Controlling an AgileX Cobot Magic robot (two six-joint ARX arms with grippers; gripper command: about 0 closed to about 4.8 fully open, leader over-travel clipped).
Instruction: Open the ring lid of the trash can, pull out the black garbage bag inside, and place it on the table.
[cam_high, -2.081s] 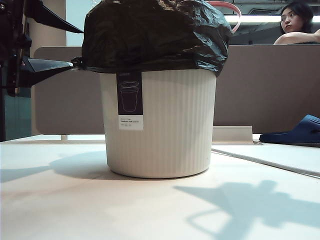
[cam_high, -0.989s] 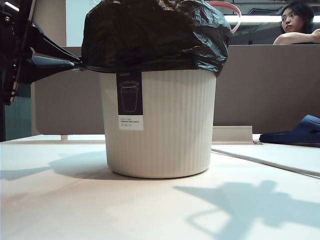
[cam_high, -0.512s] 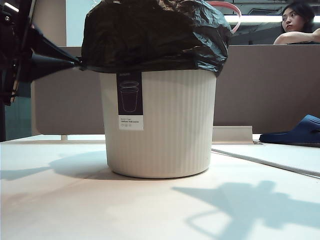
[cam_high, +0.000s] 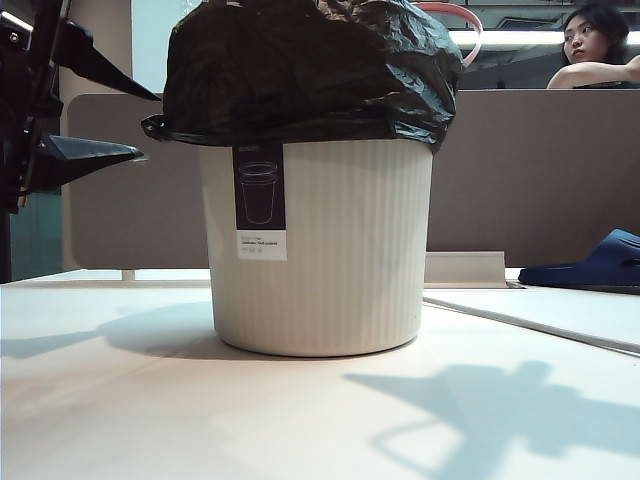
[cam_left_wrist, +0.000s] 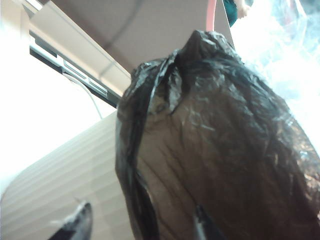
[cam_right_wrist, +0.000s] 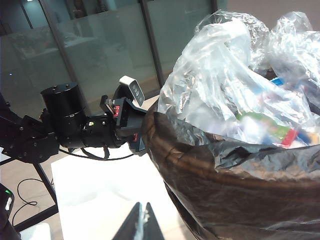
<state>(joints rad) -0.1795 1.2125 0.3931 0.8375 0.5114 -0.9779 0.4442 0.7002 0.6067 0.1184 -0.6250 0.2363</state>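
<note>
Your left gripper fingers stand apart, the black garbage bag's edge just beyond their tips; your right gripper fingers are together beside it.

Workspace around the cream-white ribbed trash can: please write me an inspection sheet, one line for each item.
Surface: broad white table, arm shadows on it.
Job's things: cream-white ribbed plastic trash can upright; glossy black garbage bag draped over its rim; thin pink ring lid raised behind.
Clutter: dark blue slipper at the table's far right.
Hands: left hand open beside the bag's edge; right hand shut, holding nothing.
Cables: black cable on the left arm.
Surroundings: grey-brown partition, person behind.
</note>
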